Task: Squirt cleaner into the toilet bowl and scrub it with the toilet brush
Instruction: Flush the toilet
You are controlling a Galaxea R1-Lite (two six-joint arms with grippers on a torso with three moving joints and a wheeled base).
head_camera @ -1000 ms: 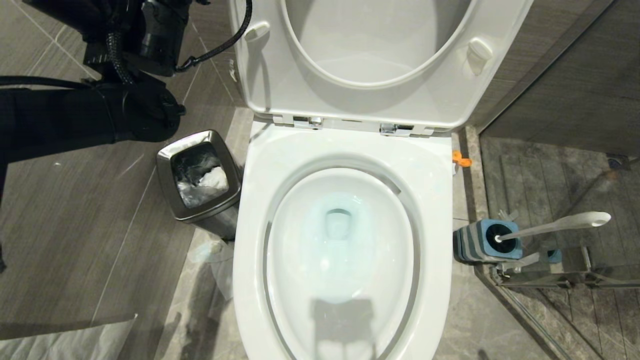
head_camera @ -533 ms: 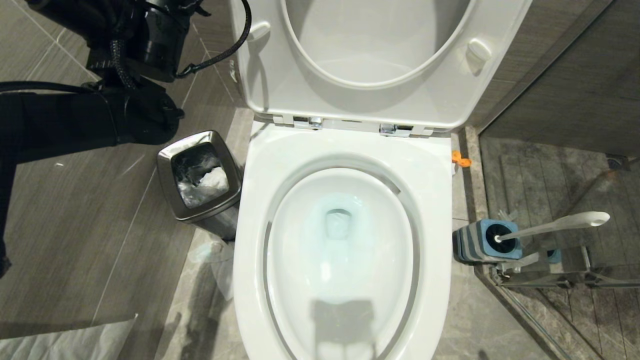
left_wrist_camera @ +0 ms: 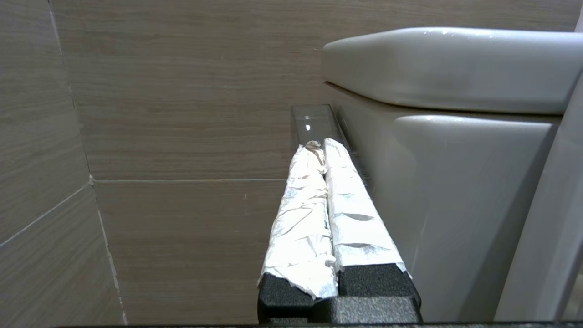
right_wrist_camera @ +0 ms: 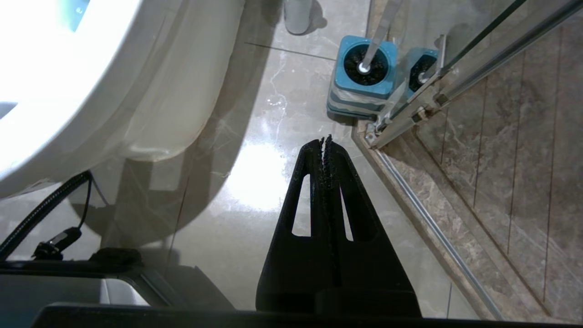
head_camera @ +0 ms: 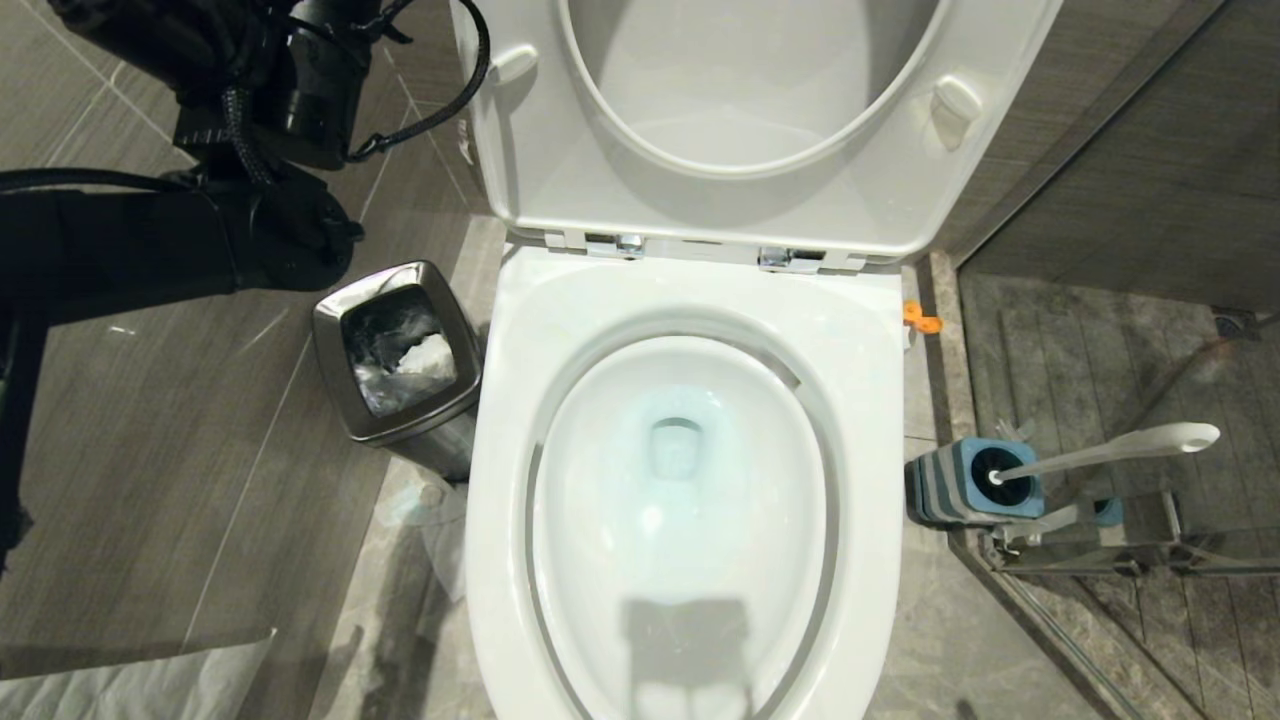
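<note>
Fingers, left gripper [left_wrist_camera: 324,150]: paper-wrapped, pressed together, empty, beside the toilet bowl's [left_wrist_camera: 455,182] tank.
Fingers, right gripper [right_wrist_camera: 327,146]: black, closed, empty, above the floor near the holder.
Head view: left arm [head_camera: 180,240] dark, cut off, left of the toilet bowl [head_camera: 690,300]; oval basin tinted teal.
Toilet brush [head_camera: 1100,452]: right of the bowl, whitish handle slanting away from it, bristles in the blue holder [head_camera: 965,482].
Steel bin [head_camera: 400,360]: left of the bowl.
Right wrist view: toilet brush [right_wrist_camera: 364,64] handle cut off.

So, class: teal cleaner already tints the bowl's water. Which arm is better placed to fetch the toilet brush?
Right. The right pincer hangs shut above the floor near the toilet brush; the left pincer is up beside the tank, across the toilet bowl.
</note>
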